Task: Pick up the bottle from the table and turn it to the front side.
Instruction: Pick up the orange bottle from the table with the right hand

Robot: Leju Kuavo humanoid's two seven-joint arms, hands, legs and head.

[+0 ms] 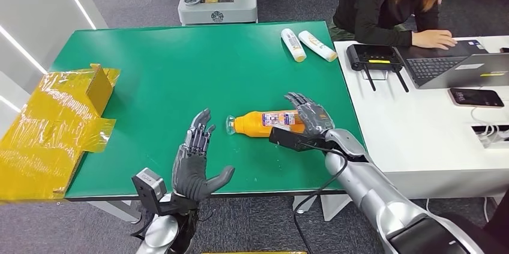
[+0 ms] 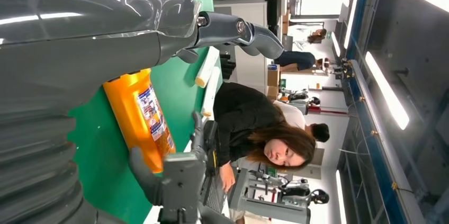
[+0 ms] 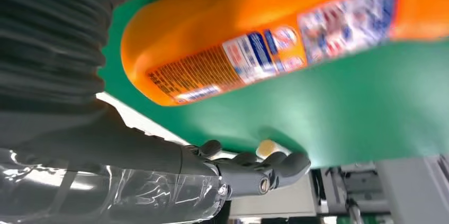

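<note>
Bottle (image 1: 262, 123) — orange, lying on its side on the green table (image 1: 162, 74) — is flanked by the right hand (image 1: 309, 114), fingers spread at its base without grasping, and the left hand (image 1: 195, 161), held released just beyond its cap.

Bare green table (image 1: 180, 74) lies between the left hand (image 1: 195, 161) and the orange bottle (image 1: 261, 123), an unblocked path. The right hand (image 1: 309, 114) crowds the bottle's base end, seemingly touching it. Two white tubes (image 1: 307, 44) lie close together at the far edge; crumpled yellow wrapping (image 1: 57, 122) hems the left side.
</note>
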